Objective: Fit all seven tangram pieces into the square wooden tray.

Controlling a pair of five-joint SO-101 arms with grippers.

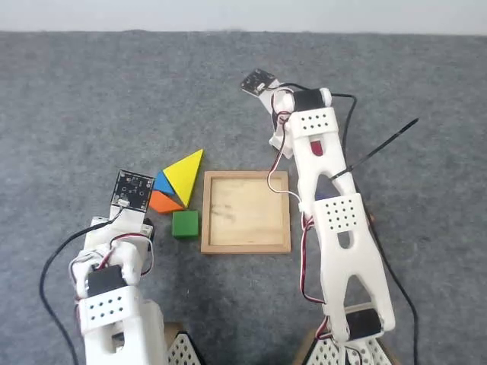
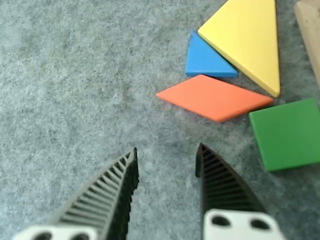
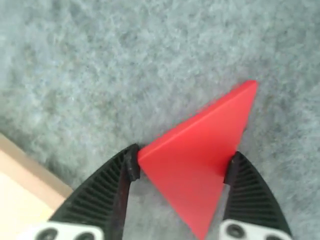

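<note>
Your right gripper (image 3: 183, 159) clamps the red triangle (image 3: 200, 150); your left gripper (image 2: 167, 148) hangs open near the orange parallelogram (image 2: 215, 97).

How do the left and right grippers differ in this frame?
The left gripper is open, jaws empty; the right gripper is shut on a red triangular piece. The left is near the orange parallelogram piece and green square piece; the right is past the square wooden tray's far edge. Both are over grey carpet.
</note>
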